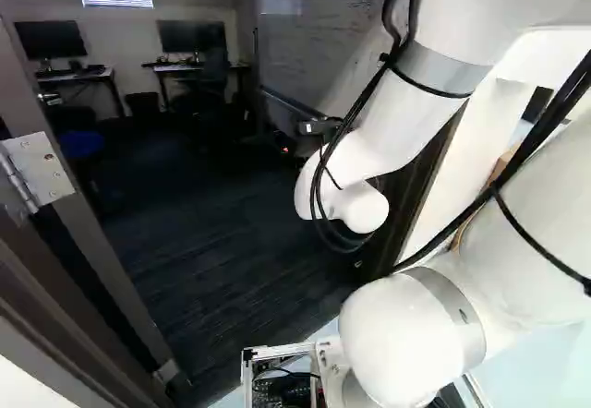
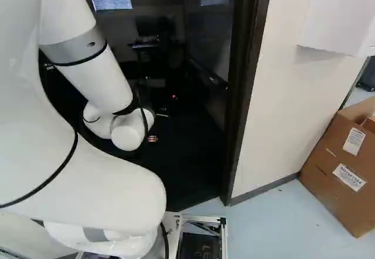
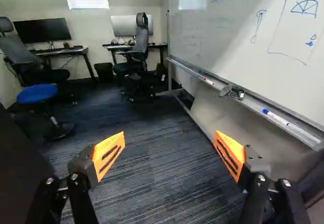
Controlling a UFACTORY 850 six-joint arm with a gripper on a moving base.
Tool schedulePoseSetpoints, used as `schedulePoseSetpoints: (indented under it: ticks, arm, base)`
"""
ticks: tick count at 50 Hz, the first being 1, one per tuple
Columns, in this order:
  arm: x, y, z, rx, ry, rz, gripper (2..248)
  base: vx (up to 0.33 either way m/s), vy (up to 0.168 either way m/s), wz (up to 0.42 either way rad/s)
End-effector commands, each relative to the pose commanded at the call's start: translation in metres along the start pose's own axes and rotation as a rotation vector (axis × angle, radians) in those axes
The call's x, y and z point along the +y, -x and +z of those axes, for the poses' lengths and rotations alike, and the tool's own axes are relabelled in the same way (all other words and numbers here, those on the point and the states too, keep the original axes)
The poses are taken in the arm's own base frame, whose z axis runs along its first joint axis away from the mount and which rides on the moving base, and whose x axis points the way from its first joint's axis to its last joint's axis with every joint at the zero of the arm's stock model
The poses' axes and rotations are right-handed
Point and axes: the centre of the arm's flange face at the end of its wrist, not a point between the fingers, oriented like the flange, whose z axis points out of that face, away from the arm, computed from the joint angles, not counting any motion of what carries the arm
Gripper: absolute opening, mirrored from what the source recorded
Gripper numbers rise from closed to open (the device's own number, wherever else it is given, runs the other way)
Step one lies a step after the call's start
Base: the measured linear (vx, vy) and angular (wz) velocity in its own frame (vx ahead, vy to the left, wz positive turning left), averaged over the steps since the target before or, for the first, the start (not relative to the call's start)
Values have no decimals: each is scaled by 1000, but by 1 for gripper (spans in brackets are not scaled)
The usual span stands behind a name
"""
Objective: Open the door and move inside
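Note:
The door stands open inward; its hinge-side edge (image 1: 102,242) and metal hinge (image 1: 37,173) show at the left of the left base view. Beyond the edge is a small silver handle part (image 1: 50,99). The dark right door frame (image 2: 249,65) rises right of my arm in the right base view. My gripper (image 1: 319,127) shows as a dark shape beyond the white wrist, reaching into the doorway. In the wrist view, the gripper (image 3: 169,150) has its orange pads wide apart with nothing between them. A dark surface, perhaps the door, stands close beside one finger.
Inside, a whiteboard (image 3: 243,41) with a marker tray runs along one side. Farther ahead are desks with monitors (image 3: 43,30), an office chair (image 3: 134,64) and a blue stool (image 3: 37,94). Outside, a white wall (image 2: 287,95) and cardboard box (image 2: 340,165) stand right of the frame.

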Motion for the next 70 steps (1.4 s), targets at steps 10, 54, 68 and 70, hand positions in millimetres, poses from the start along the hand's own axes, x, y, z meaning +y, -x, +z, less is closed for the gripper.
schedulePoseSetpoints:
  ticks: [10,54,68,70]
  arm:
    - [0,0,0,0,0,0,247]
    - [0,0,0,0,0,0,247]
    - [0,0,0,0,0,0,247]
    - [0,0,0,0,0,0,247]
  base:
    - [94,30,178]
    - [131,23,208]
    - [152,45,216]
    - [157,47,222]
